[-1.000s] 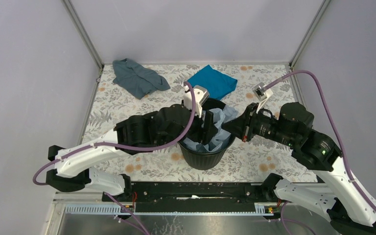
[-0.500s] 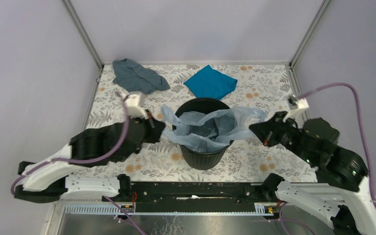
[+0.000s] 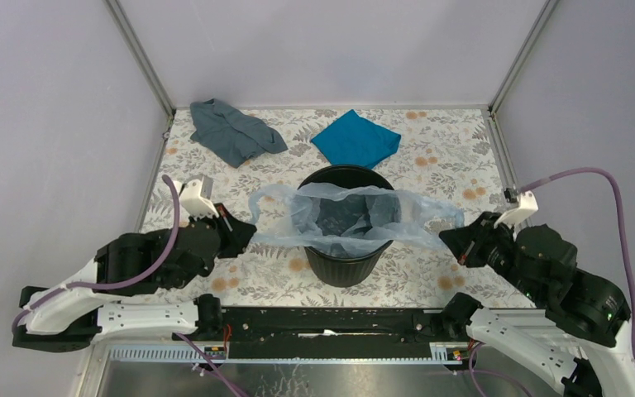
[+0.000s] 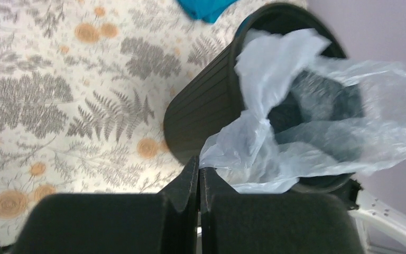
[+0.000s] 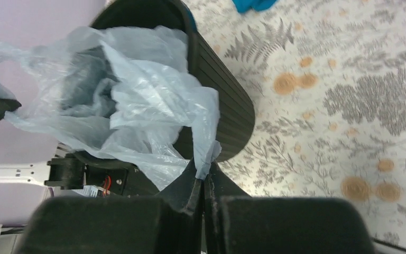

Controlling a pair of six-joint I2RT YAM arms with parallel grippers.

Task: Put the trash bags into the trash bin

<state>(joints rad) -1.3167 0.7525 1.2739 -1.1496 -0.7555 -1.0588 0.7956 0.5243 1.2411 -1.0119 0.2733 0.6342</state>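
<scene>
The black ribbed trash bin [image 3: 346, 263] stands mid-table. The pale blue translucent trash bag [image 3: 355, 217] lies stretched across its mouth, its middle sagging inside and its ends overhanging both sides. My left gripper [image 3: 245, 232] is left of the bin, shut on the bag's left end. In the left wrist view the jaws [image 4: 199, 165] are pressed together at the film's edge [image 4: 254, 153], beside the bin [image 4: 206, 106]. My right gripper [image 3: 450, 241] is right of the bin, shut on the other end. The right wrist view shows film [image 5: 137, 100] pinched between the jaws [image 5: 203, 179], next to the bin [image 5: 227, 100].
A dull grey-blue cloth [image 3: 236, 131] lies crumpled at the back left. A bright teal cloth [image 3: 355, 138] lies flat just behind the bin. Metal frame posts stand at the back corners, and the black base rail [image 3: 331, 321] runs along the near edge.
My left gripper, open over the bin a second ago, has shut on the bag and pulled left. The right arm has pulled right. The bag is now spread wide over the bin.
</scene>
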